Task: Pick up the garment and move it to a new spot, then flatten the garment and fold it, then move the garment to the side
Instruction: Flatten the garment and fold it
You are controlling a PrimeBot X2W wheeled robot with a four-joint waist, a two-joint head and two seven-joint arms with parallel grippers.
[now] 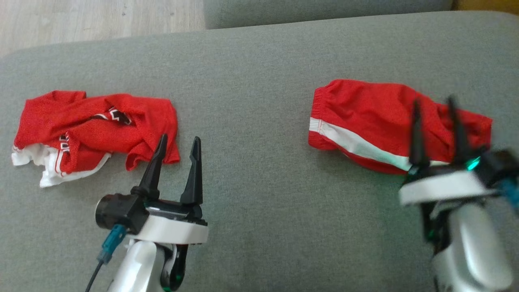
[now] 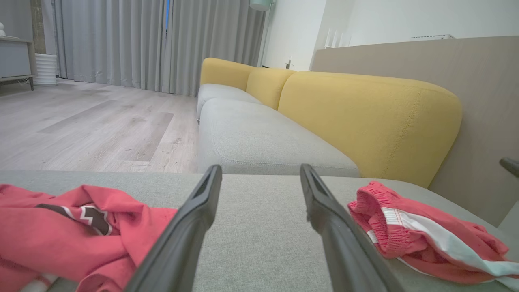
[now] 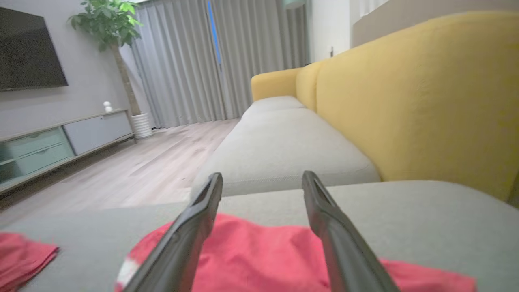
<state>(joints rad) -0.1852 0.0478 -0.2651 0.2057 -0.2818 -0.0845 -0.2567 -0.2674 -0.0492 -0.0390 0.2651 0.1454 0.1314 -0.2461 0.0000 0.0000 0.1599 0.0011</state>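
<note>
R gripper (image 1: 433, 101) spread wide over red shorts (image 1: 365, 109) at right, blurred, maybe touching; L gripper (image 1: 180, 138) wide too, empty, near crumpled red jersey (image 1: 81, 121).

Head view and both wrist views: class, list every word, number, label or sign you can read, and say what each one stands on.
No text here can be read.
On the red jersey: dark printed marks with white edging, creased into the folds and too hidden to read.
On the red shorts: a white stripe, no writing.
</note>
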